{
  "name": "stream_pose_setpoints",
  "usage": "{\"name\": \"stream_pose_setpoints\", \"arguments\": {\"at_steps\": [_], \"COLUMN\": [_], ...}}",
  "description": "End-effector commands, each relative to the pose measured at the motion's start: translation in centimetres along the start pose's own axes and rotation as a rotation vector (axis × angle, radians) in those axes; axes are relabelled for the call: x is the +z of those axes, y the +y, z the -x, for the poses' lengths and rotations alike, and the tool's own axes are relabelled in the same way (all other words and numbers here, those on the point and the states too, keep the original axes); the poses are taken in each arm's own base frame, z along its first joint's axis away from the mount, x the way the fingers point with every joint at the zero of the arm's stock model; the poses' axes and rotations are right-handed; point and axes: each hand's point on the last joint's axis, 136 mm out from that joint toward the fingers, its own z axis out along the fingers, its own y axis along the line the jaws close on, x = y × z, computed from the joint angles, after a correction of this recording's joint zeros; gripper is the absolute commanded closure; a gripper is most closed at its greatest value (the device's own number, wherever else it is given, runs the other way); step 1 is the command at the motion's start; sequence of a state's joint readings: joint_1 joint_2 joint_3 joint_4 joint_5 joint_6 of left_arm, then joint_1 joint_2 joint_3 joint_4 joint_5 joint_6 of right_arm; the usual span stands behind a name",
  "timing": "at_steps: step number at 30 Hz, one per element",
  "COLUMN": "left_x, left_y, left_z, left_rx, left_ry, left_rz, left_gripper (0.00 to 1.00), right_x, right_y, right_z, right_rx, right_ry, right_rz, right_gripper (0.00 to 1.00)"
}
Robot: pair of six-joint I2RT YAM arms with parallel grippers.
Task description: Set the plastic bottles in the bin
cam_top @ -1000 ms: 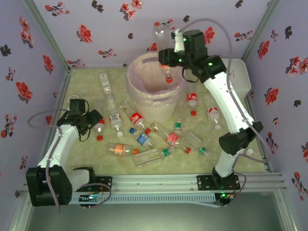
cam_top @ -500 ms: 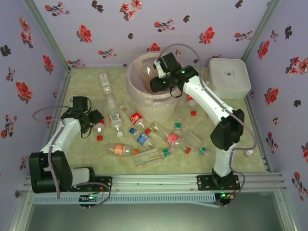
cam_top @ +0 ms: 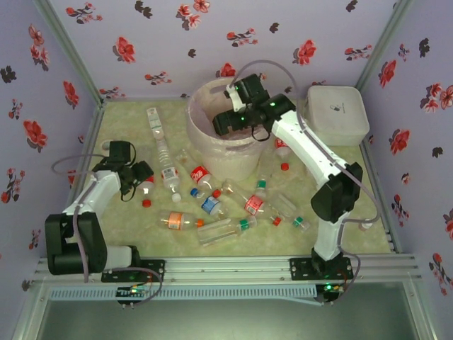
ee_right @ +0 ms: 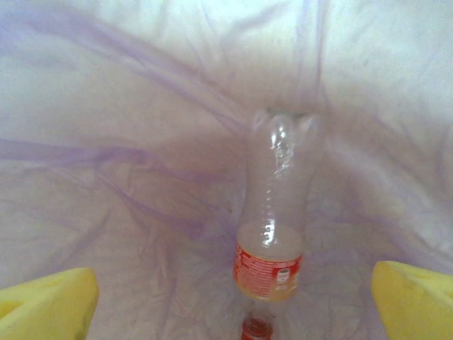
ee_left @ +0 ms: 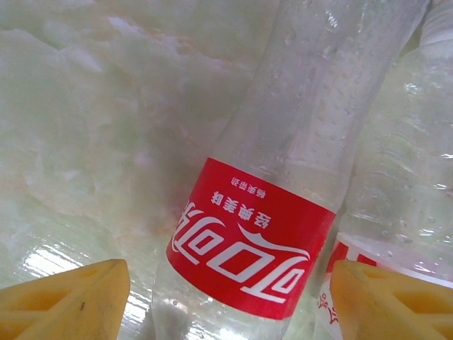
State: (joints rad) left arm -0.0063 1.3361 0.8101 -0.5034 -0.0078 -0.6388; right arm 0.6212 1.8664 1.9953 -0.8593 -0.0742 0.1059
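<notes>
Bottle in the bin: inside the bin (cam_top: pixel 207 142), which stands mid-bench toward the far edge, a clear bottle (ee_right: pixel 279 212) is seen against the pinkish bag (ee_right: pixel 106 177). Its base is nearest the right wrist camera and its red cap points away, the long axis running down the lining. The print on its red-and-white label is too small to read. The right gripper (ee_right: pixel 232 303) hangs over the bin's mouth, fingers (ee_right: pixel 49 304) spread wide and clear of the bottle on both sides.

Near the left edge, the left gripper (ee_left: pixel 226 304) sits low over the bench (ee_left: pixel 85 127), fingers apart on either side of a Coca-Cola bottle (ee_left: pixel 248 241) and not clamped on it. The red label carries the brand's white Chinese script, upside down to the wrist camera, with a line of smaller characters beside it. This bottle lies flat, its long axis running away from the gripper. A second bottle (ee_left: pixel 403 163) lies just beside it, a corner of red-and-white label showing.

Across the middle of the bench, between the bin and the near edge, more bottles lie flat and point every way, among them a blue-labelled bottle (cam_top: pixel 210 205) and an orange-labelled bottle (cam_top: pixel 180 221). A white-labelled bottle (cam_top: pixel 153 122) left of the bin has its long axis toward the far edge. A white box (cam_top: pixel 336 113) fills the far right corner, its small dark mark unreadable.
</notes>
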Motion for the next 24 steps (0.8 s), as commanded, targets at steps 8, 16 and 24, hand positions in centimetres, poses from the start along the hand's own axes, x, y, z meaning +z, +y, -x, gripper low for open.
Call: {"name": "stream_pose_setpoints", "arguments": {"at_steps": [8, 16, 24], "left_x": [1.4, 2.7, 0.8], "left_y": [-0.2, -0.4, -1.3], "left_z": [0.6, 0.0, 1.2], "left_rx": [0.026, 0.017, 0.023], "left_ry": [0.009, 0.043, 0.023], "left_rz": [0.009, -0.003, -0.016], "left_gripper": [0.28, 0.24, 0.44], "right_x": [-13.2, -15.3, -14.8], "right_y": [-0.9, -4.1, -9.7], "right_z": [4.2, 0.8, -4.4], "right_rx": [-0.044, 0.046, 0.216], "right_ry": [-0.264, -0.252, -0.143], "right_rz": [-0.114, -0.181, -0.283], "right_gripper": [0.01, 0.01, 0.01]}}
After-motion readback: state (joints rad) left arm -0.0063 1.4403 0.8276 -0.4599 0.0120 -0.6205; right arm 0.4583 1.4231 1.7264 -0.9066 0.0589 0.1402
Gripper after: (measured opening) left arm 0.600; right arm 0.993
